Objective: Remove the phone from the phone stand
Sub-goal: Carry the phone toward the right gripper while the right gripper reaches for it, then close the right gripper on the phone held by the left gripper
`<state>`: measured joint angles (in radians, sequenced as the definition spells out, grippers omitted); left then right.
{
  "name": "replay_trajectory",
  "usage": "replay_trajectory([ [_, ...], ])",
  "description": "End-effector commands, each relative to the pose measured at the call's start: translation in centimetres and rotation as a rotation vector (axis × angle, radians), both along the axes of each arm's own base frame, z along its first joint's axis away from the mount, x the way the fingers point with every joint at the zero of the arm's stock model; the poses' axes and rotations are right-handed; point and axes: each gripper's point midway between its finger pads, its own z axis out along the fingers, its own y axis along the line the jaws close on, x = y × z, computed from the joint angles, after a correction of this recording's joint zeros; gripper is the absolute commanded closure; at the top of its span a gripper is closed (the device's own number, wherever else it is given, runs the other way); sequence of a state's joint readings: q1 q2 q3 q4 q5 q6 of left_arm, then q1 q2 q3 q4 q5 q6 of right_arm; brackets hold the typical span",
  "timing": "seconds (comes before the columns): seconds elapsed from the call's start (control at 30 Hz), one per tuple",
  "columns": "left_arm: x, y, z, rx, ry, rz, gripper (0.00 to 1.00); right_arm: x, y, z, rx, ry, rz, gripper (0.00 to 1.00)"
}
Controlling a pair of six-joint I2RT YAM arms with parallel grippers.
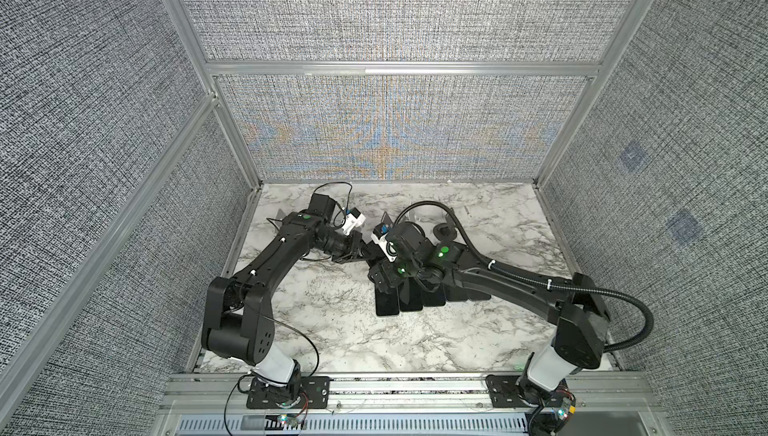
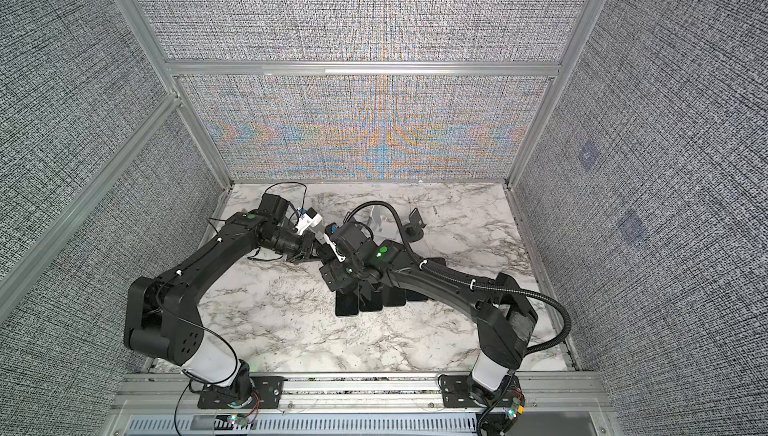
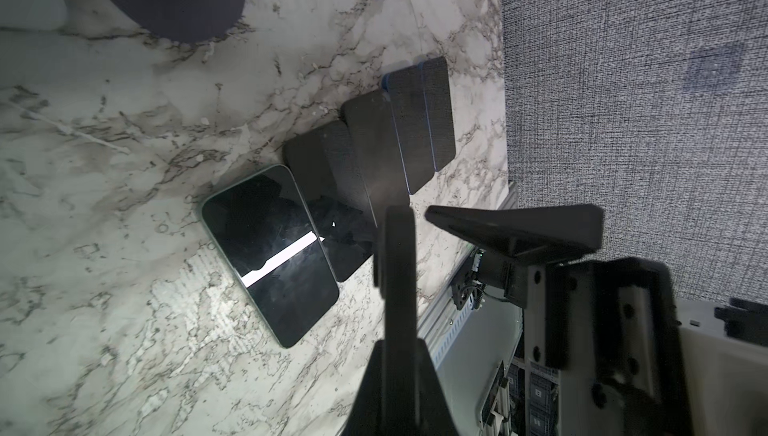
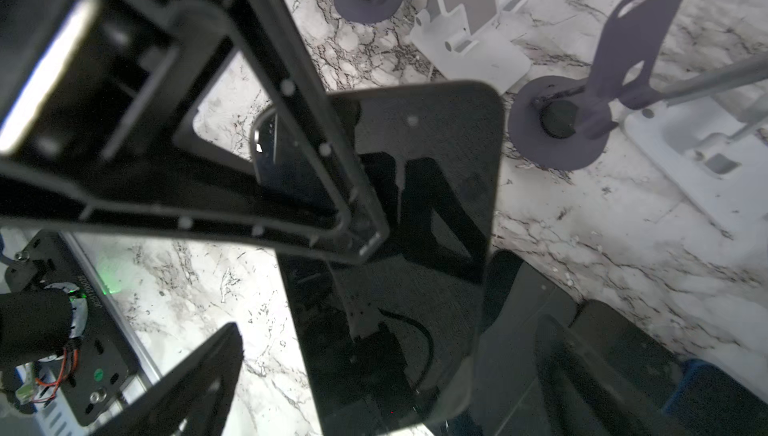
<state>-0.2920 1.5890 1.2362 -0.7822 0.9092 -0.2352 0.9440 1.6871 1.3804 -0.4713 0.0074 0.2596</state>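
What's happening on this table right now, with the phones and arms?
The right pincer hangs open over a dark phone at the end of a row of phones lying flat on the marble table. The left pincer is shut beside it, apparently holding a phone. The phone stands visible at the back hold nothing.

Robot lab cell: boxed in on three sides by grey fabric panels (image 1: pixel 386 10) in an aluminium frame (image 1: pixel 403 68), marble-print bench (image 1: pixel 374 338) inside, left arm (image 1: pixel 270 255) and right arm (image 1: pixel 511 284) bolted to a slotted rail (image 1: pixel 407 388) in front, phones (image 1: pixel 388 305) laid in a row.
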Motion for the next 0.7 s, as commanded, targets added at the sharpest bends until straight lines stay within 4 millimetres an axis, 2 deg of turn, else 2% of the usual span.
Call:
replay_trajectory([
  [0.0,-0.2,-0.6,1.5,-0.075,-0.035,-0.038,1.00,0.0,0.5,0.0,0.031,0.033,0.015,0.05],
  [0.2,-0.3,-0.5,1.3,-0.069,-0.038,-0.051,1.00,0.0,-0.1,-0.9,0.032,0.089,0.014,0.15],
  [0.57,-0.7,-0.9,1.4,-0.108,-0.032,-0.082,1.00,-0.1,0.5,-1.4,0.042,0.105,0.044,0.26],
  [0.67,-0.7,-1.0,1.5,-0.118,-0.032,-0.088,1.00,0.0,0.5,-1.4,0.045,0.096,0.038,0.32],
])
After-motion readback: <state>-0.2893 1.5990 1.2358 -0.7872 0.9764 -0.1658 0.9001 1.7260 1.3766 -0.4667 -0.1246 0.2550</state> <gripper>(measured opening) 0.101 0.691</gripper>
